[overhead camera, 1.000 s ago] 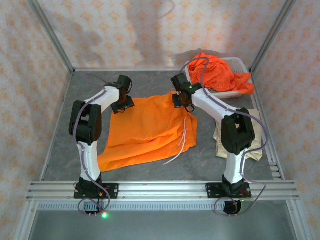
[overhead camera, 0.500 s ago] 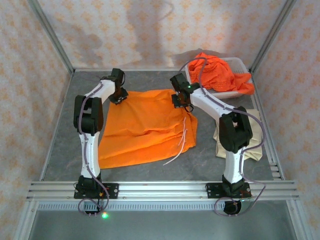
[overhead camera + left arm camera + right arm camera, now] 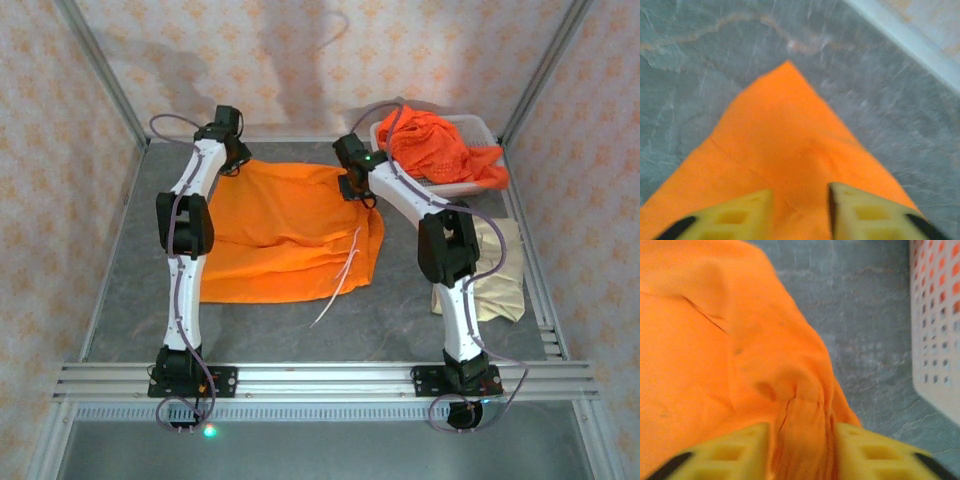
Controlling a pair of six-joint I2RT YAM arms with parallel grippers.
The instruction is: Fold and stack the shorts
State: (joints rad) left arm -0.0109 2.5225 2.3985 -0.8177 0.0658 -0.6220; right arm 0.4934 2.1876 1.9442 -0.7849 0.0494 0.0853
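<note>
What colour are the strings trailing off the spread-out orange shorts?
The drawstrings are white, clearest in the top external view.

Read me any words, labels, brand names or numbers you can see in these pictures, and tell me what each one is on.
None. No words, numbers or logos can be read: the spread orange shorts, beige shorts, basket and table are plain, and the walls carry a pattern without letters.
</note>
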